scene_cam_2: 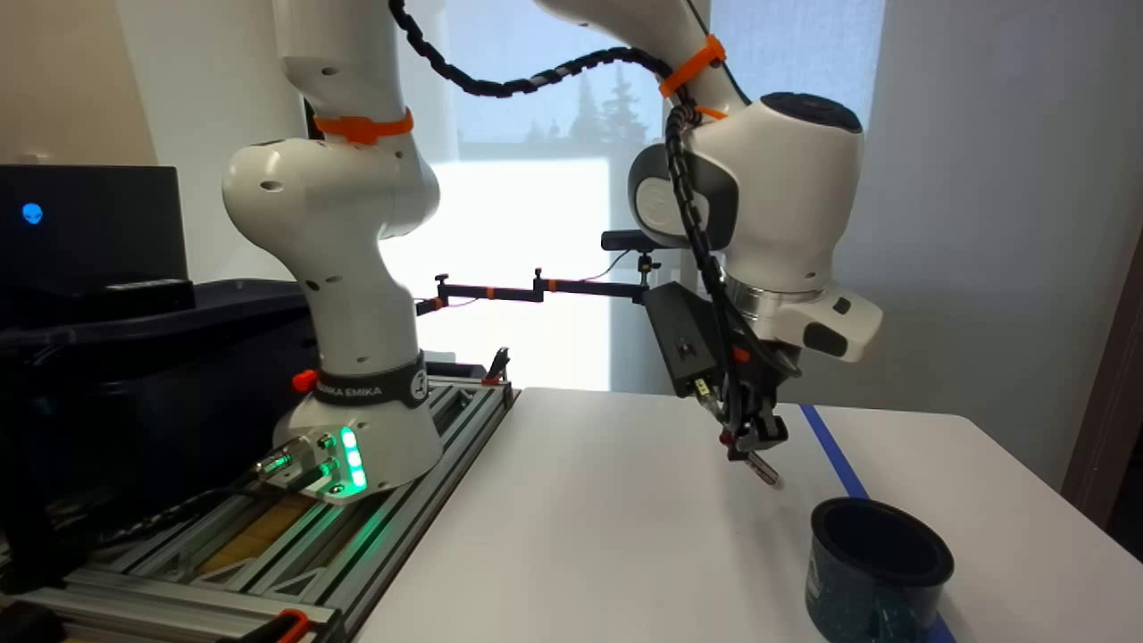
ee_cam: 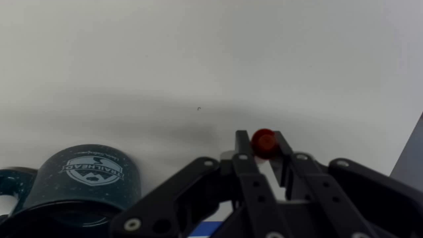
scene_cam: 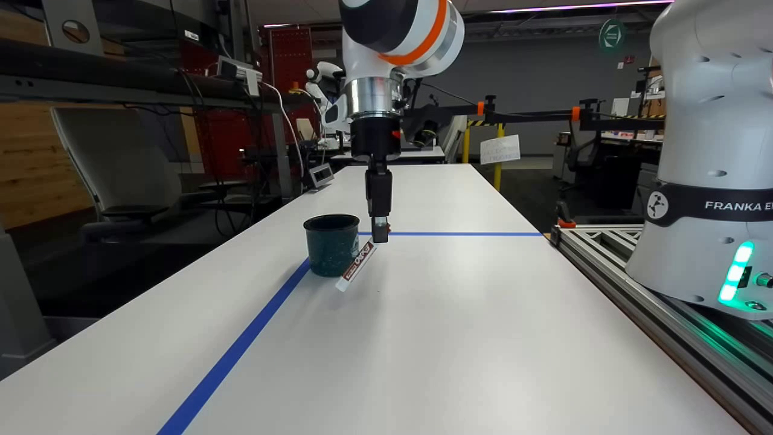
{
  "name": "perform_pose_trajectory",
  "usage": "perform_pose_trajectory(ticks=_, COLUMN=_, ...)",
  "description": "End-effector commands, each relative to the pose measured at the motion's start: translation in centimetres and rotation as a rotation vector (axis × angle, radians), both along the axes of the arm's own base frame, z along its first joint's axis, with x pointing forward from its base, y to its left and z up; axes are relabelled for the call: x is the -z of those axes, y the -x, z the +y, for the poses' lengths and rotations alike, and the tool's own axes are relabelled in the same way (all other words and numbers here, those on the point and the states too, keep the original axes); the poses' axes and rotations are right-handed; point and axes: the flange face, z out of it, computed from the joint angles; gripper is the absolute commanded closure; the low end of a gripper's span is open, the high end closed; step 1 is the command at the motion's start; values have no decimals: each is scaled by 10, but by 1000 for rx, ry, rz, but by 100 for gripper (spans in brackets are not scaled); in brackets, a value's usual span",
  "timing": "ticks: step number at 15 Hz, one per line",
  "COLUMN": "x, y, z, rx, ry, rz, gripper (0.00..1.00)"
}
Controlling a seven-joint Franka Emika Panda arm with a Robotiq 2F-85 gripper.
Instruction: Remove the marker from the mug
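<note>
Marker [scene_cam: 359,264] first: we're seeing a thin stick with a white lower end, a reddish-brown label carrying pale lettering too small to read surely, and a round red top end showing in the wrist view. It's hanging at a slant from the Robotiq gripper [ee_cam: 261,142], outside the mug [ee_cam: 89,178] and above the white table [scene_cam: 459,338]. The jaws are pinching it near that red end, closed down to roughly its thickness. The mug, teal, speckled, badged TRAILHEAD, is standing upright near the marker but apart, its handle pointing away from the gripper.

Room: we're getting a wide stretch of tabletop between mug and metal frame [scene_cam: 658,323], more of it running toward the camera in an exterior view. The mug is sitting nearer the opposite edge, though well in from it. Blue tape [scene_cam: 238,347] is running up to the mug. In both exterior views the gripper is hanging between robot base [scene_cam_2: 366,446] and mug.
</note>
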Motion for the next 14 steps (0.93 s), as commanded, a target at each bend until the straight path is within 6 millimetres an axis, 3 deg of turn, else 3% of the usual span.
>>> perform_pose_trajectory(ticks=1, x=11, y=12, z=1, rx=-68, ry=15, rz=-65, gripper=95)
perform_pose_trajectory(ticks=9, x=51, y=12, z=-1, rx=-120, ry=76, rz=-220, gripper=95)
perform_pose_trajectory(ticks=14, x=72, y=16, z=-3, rx=-120, ry=133, rz=-223, gripper=95)
